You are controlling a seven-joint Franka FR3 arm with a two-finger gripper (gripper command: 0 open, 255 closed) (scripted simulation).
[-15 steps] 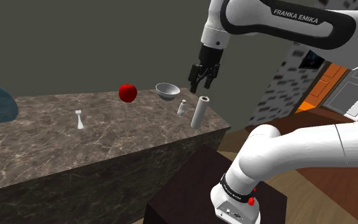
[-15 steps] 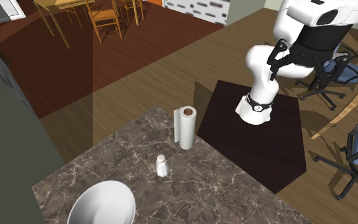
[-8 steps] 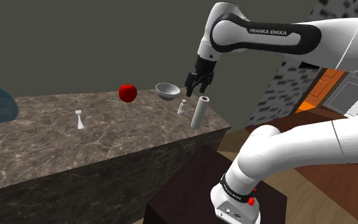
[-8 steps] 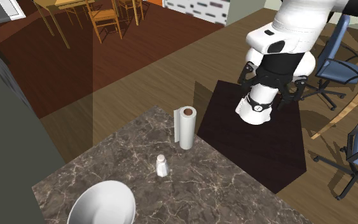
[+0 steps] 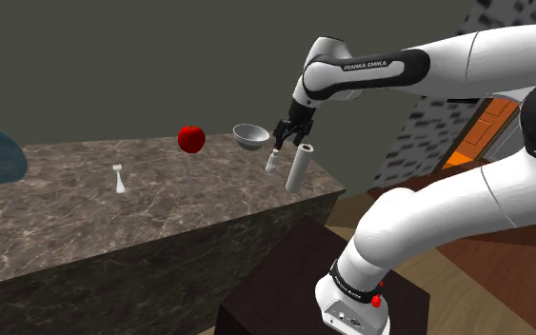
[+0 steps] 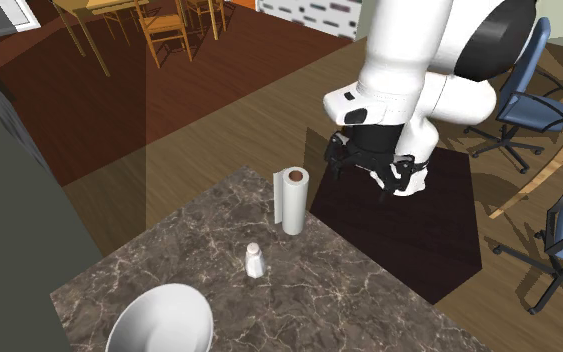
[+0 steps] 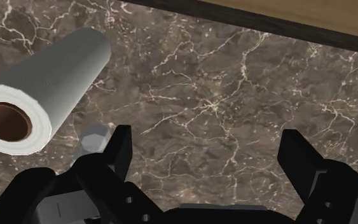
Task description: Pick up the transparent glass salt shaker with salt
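Salt shaker, small, pale and bottle-shaped with a rounded cap (image 5: 271,161), stands upright on the dark veined marble surface (image 5: 161,214) in the shoulder view, just left of the upright white paper towel roll (image 5: 297,167). The all-black two-finger pincer (image 5: 285,140) has swung in within the last second from over the dark stand to near the roll's top, so the approach looks nearly done and the grasp not yet begun.

In the second exterior view the pincer (image 6: 367,176) has swung in from over the stand to near the roll (image 6: 291,201), while the shaker (image 6: 255,260) sits untouched near the roll, farther in on the surface (image 6: 369,300).

In the wrist view the pincer (image 7: 207,146) is spread wide and empty. The shaker's grey cap (image 7: 95,137) lies outside the gap, between one finger and the roll (image 7: 44,89); a sideways shift toward the roll seems needed before closing.
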